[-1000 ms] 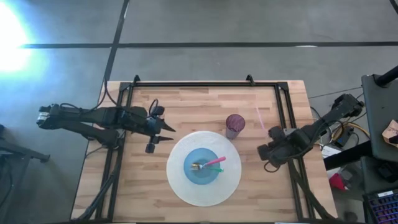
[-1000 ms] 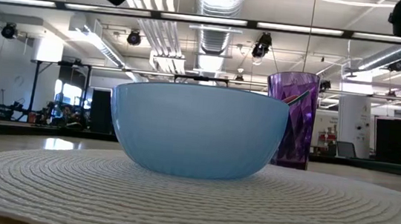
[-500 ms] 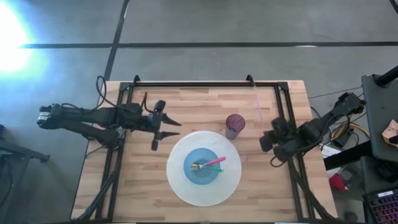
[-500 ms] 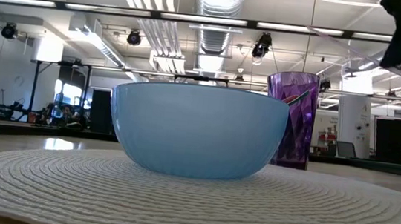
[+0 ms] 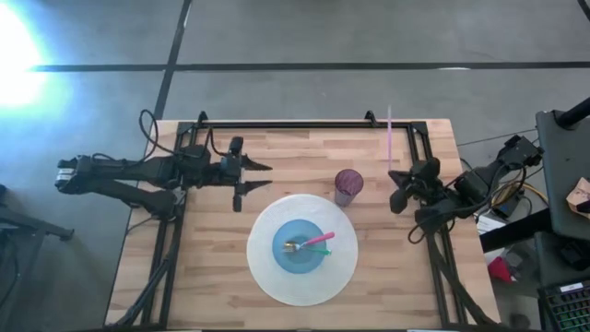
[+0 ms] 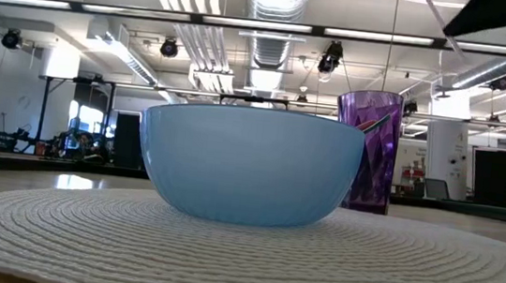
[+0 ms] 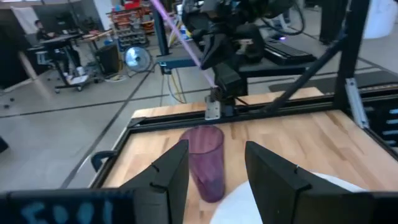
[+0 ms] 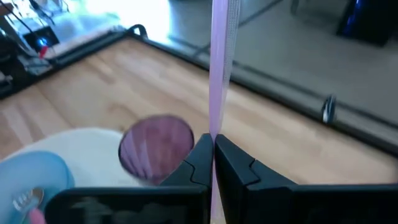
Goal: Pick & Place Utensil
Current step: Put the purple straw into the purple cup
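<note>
Right gripper (image 5: pixel 395 175) hovering over the table's right side, just beside the purple cup (image 5: pixel 348 186); fingers pinched tight around a thin pink straw (image 5: pixel 389 135), no gap visible between them in the right wrist view beyond the straw's own width. Straw (image 8: pixel 219 68) running up and away from the fingertips, its free end reaching toward the table's far edge in the high view. Cup (image 8: pixel 157 149) upright, empty as far as visible, touching the far rim of the round woven placemat (image 5: pixel 267 269).

Left gripper (image 5: pixel 245 179) raised over the wooden table (image 5: pixel 295 152) near the left rail, fingers (image 7: pixel 173 167) partly open, nothing between them, pointed toward the cup (image 7: pixel 205 160).

Blue bowl (image 5: pixel 302 247) centred on the placemat, holding two utensils, one pink-handled and one green-handled. In the low view, bowl (image 6: pixel 250 165) in front, cup (image 6: pixel 364 149) behind it.
</note>
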Available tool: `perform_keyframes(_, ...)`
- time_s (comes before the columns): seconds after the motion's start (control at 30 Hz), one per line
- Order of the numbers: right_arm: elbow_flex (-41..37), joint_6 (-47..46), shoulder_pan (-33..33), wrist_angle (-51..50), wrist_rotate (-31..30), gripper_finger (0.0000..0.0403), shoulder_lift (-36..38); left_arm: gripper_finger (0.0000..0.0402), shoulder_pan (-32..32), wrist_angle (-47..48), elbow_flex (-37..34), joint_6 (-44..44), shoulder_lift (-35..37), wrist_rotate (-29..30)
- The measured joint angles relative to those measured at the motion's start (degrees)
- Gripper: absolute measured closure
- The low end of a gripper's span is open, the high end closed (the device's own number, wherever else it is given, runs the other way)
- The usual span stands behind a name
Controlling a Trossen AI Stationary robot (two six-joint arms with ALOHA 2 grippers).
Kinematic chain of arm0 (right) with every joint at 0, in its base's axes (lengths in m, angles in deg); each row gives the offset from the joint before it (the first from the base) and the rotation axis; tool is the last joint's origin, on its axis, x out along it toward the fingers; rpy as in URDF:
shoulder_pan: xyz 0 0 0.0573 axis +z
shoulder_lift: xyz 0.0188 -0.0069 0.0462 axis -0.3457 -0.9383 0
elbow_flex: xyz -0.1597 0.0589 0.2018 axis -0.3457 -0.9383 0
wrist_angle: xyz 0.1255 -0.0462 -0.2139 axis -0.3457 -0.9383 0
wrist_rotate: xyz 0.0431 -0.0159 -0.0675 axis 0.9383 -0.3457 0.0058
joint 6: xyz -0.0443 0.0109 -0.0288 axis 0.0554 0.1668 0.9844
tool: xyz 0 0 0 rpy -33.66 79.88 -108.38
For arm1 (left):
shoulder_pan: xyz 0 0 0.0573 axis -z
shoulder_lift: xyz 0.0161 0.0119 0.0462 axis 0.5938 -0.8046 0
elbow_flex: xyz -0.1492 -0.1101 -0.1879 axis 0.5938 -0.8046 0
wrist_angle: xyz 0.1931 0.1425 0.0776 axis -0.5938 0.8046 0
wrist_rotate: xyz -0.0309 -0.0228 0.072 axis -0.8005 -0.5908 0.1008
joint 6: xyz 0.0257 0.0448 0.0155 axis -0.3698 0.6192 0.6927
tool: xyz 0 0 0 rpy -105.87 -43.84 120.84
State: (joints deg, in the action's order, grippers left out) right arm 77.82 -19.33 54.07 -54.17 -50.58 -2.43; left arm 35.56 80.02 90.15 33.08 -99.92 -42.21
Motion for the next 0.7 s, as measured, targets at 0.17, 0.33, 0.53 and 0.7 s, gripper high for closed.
perform_keyframes(0.17, 0.1, 6.8, -0.3, 3.6, -3.9, 0.0395, 0.1, 0.025, -2.0, -3.8, 0.0, 0.0, -2.2, 0.0)
perform_keyframes(0.33, 0.1, 16.0, -1.7, 9.0, -5.1, 0.0395, 0.0, 0.025, -4.3, -8.2, 0.0, 0.2, -4.6, -0.1)
perform_keyframes(0.53, 0.0, 28.4, -3.8, 16.9, -5.1, 0.0395, 0.0, 0.024, -6.7, -13.0, 0.1, 0.2, -7.1, -2.4)
perform_keyframes(0.7, -0.1, 31.9, -5.6, 17.5, -5.1, 0.0395, 0.1, 0.0197, -7.6, -13.4, 3.1, 0.2, -10.5, -3.0)
